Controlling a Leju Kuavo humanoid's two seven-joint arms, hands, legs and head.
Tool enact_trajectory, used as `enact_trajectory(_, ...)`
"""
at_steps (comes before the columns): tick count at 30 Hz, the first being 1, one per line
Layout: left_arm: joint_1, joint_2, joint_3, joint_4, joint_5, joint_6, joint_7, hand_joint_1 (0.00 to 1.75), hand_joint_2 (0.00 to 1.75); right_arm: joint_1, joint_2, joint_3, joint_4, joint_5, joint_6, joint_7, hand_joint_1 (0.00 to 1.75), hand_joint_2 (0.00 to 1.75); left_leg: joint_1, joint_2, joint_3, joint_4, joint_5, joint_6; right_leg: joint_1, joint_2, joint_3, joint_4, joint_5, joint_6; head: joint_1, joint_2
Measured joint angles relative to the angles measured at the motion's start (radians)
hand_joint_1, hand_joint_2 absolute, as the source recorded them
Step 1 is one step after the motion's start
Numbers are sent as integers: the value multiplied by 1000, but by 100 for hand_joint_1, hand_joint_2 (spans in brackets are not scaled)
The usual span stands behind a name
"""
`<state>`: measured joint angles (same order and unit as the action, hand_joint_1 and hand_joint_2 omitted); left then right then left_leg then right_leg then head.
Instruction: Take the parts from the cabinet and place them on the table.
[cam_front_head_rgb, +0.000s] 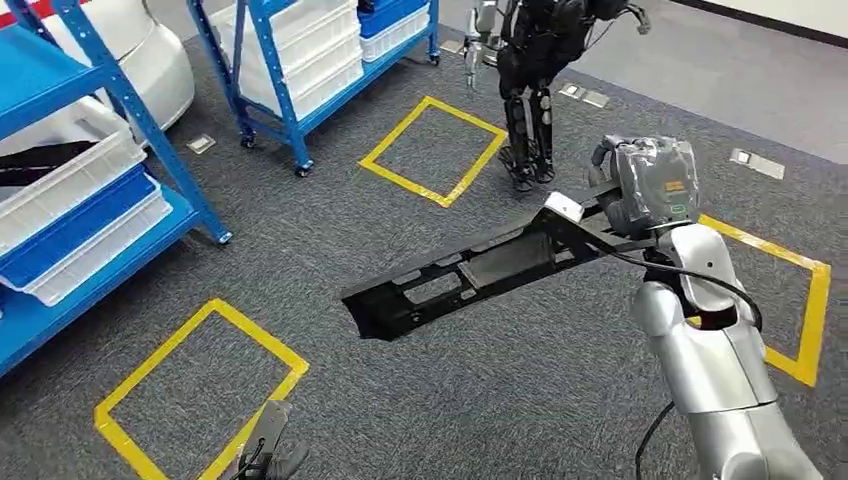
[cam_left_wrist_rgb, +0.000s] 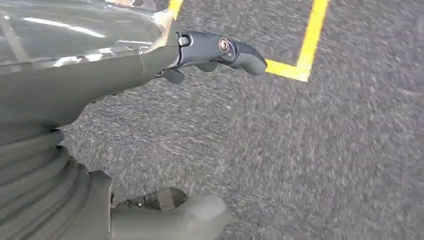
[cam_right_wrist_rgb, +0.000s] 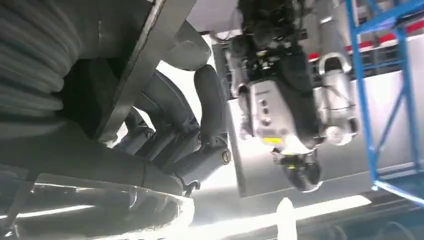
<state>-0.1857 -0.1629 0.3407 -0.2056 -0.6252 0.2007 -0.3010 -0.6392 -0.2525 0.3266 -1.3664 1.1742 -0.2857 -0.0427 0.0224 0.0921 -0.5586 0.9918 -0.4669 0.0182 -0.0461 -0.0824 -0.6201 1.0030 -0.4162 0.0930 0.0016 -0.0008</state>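
We list, at five o'clock in the head view, a right arm (cam_front_head_rgb: 715, 375) of rounded silver shells, with a black cable looping along its forearm and a second one trailing beneath. The right robot hand (cam_front_head_rgb: 645, 185) wears a glossy grey cover bearing an orange mark and a green one. The left robot hand (cam_left_wrist_rgb: 150, 70) has a grey ribbed cuff, smooth grey cover, thick grey thumb (cam_left_wrist_rgb: 172, 220) and dark fingers (cam_left_wrist_rgb: 225, 50) fixed with round silver screws.

One black part (cam_front_head_rgb: 470, 270), two blue racks (cam_front_head_rgb: 120, 100), three yellow floor squares (cam_front_head_rgb: 432, 150), one other robot (cam_front_head_rgb: 535, 60).
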Motion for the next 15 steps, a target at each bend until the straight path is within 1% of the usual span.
enact_trajectory(1,0,-1,0,1,0,0,-1,0,175,-2,2,3,3,0,0,0,168,175,-3,12,2,6,-4,-10,14,19,-3,-1,7,-15,-1,0)
enact_trajectory(2,1,-1,0,1,1,0,-2,0,175,-3,1,4,6,-2,0,0,168,175,-5,16,2,7,-4,-13,11,29,-10,3,6,-22,-4,0)
enact_trajectory(3,4,-2,0,2,2,0,-2,0,175,-2,-2,4,12,-2,0,0,168,175,-1,25,5,5,-4,-16,12,40,-15,8,5,-29,-8,0)
enact_trajectory(4,4,-2,1,2,3,0,-2,0,175,-3,-6,5,16,-2,0,0,168,175,4,37,5,7,-6,-21,13,55,-19,9,6,-36,-6,0)
enact_trajectory(5,4,-3,2,2,3,0,-2,0,175,-3,-6,5,16,-1,0,0,168,175,12,26,1,10,-16,-29,4,66,-16,7,8,-47,-10,0)
enact_trajectory(6,4,-3,2,3,3,0,-2,0,175,-7,-6,5,17,-2,0,0,168,175,16,-23,-5,39,-42,-27,5,75,-16,7,8,-53,-11,0)
enact_trajectory(7,6,-3,2,3,3,0,-3,0,175,-10,-6,6,19,-1,0,0,168,175,15,-58,-31,98,-80,-23,8,83,-15,7,9,-65,-11,0)
enact_trajectory(8,10,-3,2,3,3,2,-3,0,175,-10,-3,7,22,-2,0,0,168,175,12,-80,-71,184,-122,-21,11,92,-15,7,9,-72,-17,0)
enact_trajectory(9,14,-3,3,4,6,6,-2,0,175,-10,0,9,25,-6,0,0,168,175,11,-89,-114,267,-153,-20,16,107,-16,7,9,-74,-16,0)
enact_trajectory(10,17,-2,4,4,7,9,-2,0,175,-10,0,11,28,-9,-1,-1,168,175,9,-92,-145,320,-163,-17,21,122,-16,7,10,-77,-16,0)
enact_trajectory(11,19,0,5,5,8,8,-5,0,175,-10,0,14,32,-10,-2,-1,168,175,7,-93,-152,322,-148,-11,25,136,-16,7,10,-78,-16,0)
enact_trajectory(12,21,2,7,5,8,6,-12,0,175,-11,1,17,34,-12,-2,-2,168,175,5,-96,-137,277,-109,-3,28,151,-15,8,10,-78,-16,0)
enact_trajectory(13,23,5,10,5,11,3,-18,0,175,-15,2,20,37,-14,-3,-2,168,175,1,-105,-99,192,-57,8,31,167,-13,8,11,-78,-16,0)
enact_trajectory(14,25,7,11,5,14,0,-21,0,175,-19,3,23,40,-16,-3,-2,168,175,-2,-129,-57,105,-13,19,31,181,-11,8,11,-77,-16,0)
enact_trajectory(15,27,11,12,5,15,0,-21,0,175,-24,7,25,42,-19,-3,-2,168,175,-3,-184,-31,49,-3,31,26,189,-11,8,11,-77,-15,0)
